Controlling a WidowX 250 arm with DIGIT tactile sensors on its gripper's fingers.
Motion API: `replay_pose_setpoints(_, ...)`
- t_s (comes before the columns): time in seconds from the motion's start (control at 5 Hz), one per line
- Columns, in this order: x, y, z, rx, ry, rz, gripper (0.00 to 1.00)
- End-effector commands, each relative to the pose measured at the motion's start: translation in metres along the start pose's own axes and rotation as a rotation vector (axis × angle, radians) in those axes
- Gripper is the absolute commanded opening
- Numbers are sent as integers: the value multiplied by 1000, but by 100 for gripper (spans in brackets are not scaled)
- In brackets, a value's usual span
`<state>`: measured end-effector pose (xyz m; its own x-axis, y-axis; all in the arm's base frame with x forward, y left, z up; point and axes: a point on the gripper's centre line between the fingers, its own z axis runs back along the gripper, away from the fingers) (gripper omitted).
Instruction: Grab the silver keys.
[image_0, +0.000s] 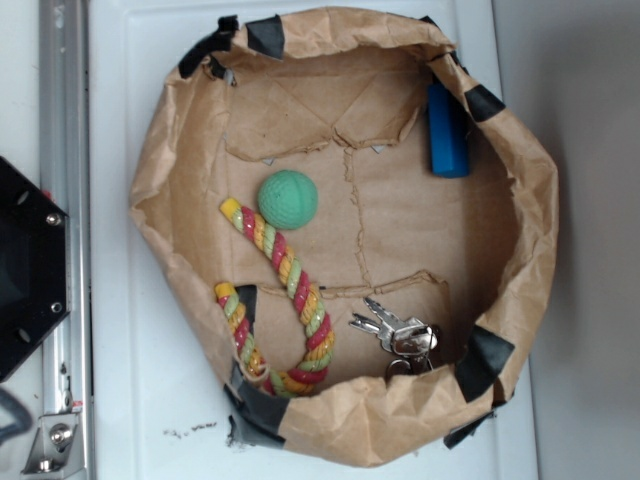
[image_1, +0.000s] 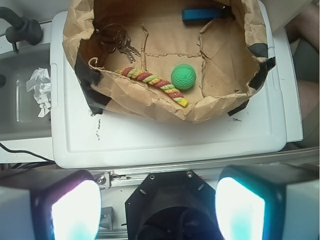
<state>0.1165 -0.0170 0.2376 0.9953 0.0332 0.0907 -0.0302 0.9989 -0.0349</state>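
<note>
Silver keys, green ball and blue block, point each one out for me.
silver keys (image_0: 393, 334), exterior view, on the bunched key heads.
green ball (image_0: 288, 200), exterior view, on its centre.
blue block (image_0: 447, 132), exterior view, on its middle.

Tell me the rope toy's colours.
Rope toy: red, yellow and green twisted strands, clearest in the exterior view.

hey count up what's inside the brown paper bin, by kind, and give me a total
Silver keys: 1 bunch
Green ball: 1
Striped rope toy: 1
Blue block: 1
Total: 4 things, all lying inside the paper bin.
</note>
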Motion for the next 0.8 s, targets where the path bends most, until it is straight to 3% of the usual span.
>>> replay_pose_setpoints(0.0, 0, 0, 0, 0, 0, 0, 100)
replay_pose_setpoints(0.2, 33, -21, -2, 6, -44, 71, 100)
replay_pose_setpoints(0.4, 66, -41, -5, 8, -123, -8, 100)
replay_pose_setpoints(0.6, 80, -42, -14, 4, -147, -77, 100)
